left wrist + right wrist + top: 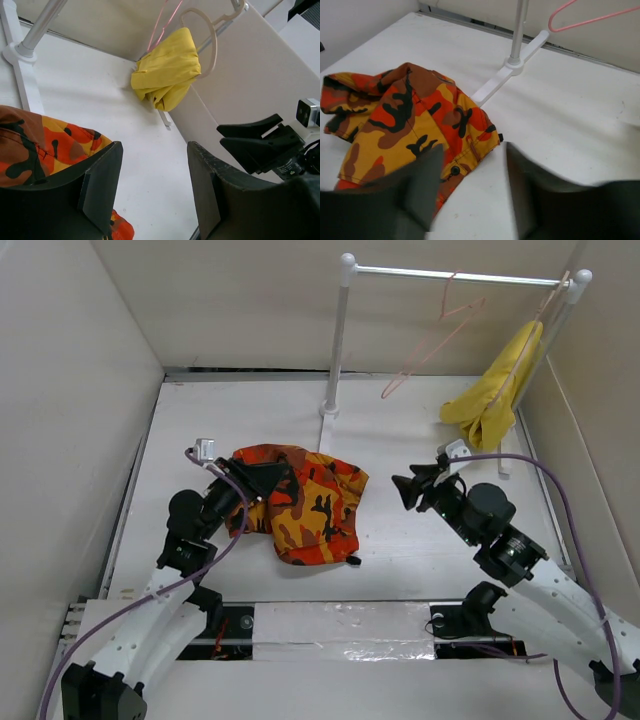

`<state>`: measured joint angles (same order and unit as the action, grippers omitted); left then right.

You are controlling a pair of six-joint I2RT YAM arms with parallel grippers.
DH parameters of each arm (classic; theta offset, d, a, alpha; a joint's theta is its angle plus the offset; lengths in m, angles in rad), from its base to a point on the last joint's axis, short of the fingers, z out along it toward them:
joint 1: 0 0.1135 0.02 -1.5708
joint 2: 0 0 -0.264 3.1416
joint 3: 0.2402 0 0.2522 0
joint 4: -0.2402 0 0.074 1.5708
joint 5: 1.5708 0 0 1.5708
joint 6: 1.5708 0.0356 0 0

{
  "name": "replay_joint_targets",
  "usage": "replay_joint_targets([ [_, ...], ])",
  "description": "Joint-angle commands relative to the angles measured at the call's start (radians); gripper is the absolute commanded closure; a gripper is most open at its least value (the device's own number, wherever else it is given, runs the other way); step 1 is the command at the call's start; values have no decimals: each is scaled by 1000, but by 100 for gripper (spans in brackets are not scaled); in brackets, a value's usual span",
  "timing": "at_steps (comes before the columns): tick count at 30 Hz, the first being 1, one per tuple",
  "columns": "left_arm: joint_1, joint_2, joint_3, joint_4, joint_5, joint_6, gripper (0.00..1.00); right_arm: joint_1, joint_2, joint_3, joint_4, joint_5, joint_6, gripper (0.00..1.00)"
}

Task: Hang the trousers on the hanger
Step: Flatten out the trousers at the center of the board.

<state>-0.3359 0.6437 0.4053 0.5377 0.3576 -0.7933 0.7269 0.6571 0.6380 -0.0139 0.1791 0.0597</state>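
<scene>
The camouflage trousers [310, 505] lie crumpled on the table left of centre; they also show in the left wrist view [40, 145] and the right wrist view [405, 115]. The pink wire hanger [435, 340] hangs from the white rail at the back, and shows in both wrist views [162, 22] [590, 17]. My left gripper [270, 480] is open and empty over the trousers' left part [155, 150]. My right gripper [408, 488] is open and empty, just right of the trousers' waist edge [474, 150].
A white rail stand [340, 330] stands at the back of the table. A plain yellow cloth [495, 390] hangs on a beige hanger [212, 40] at the rail's right end. White walls close in the table on the left, back and right.
</scene>
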Motion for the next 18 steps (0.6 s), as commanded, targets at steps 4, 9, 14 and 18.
replay_joint_targets([
  [4, 5, -91, 13, -16, -57, 31, 48, 5, -19, 29, -44, -35, 5, 100],
  [9, 5, -139, 20, -106, -123, 55, 62, 14, 15, 40, -52, -56, 0, 100],
  [14, 5, -176, 29, -182, -172, 77, 83, 23, 71, 20, -21, -55, 22, 100],
  [18, 5, -176, 49, -309, -281, 72, 100, 23, 148, 6, 3, -58, 37, 97],
])
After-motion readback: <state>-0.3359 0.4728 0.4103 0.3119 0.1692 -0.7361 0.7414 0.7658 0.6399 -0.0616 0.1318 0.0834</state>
